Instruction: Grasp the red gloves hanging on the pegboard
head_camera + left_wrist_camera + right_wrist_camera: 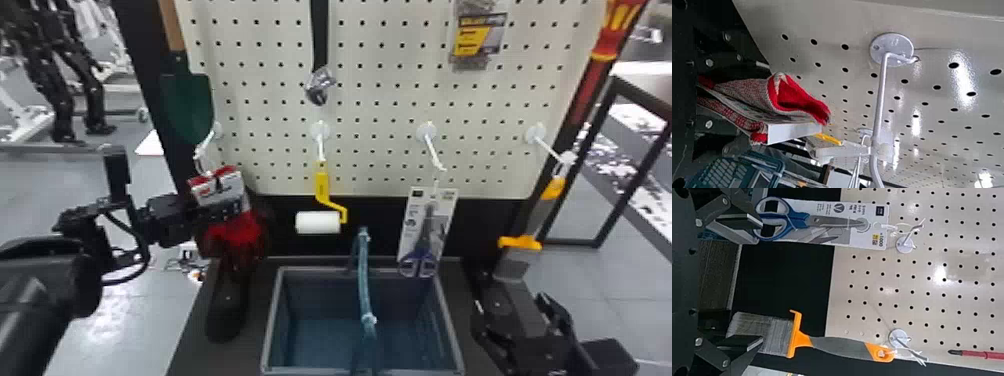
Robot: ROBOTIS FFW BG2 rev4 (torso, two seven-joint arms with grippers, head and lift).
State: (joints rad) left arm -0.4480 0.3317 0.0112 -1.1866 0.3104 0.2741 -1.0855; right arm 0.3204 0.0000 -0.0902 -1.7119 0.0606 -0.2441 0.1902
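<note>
Black fingers of the left tool (207, 214) are closing on the red gloves (235, 240), just below their white peg (204, 148) at the lower left of the pegboard (380, 100), so the grasp is still being made, and next they need drawing outward, clear of the peg.

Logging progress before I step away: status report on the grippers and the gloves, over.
Left gripper closing on red gloves, left edge of pegboard. Right gripper open, parked low by the basket. White peg close beside the gloves.
</note>
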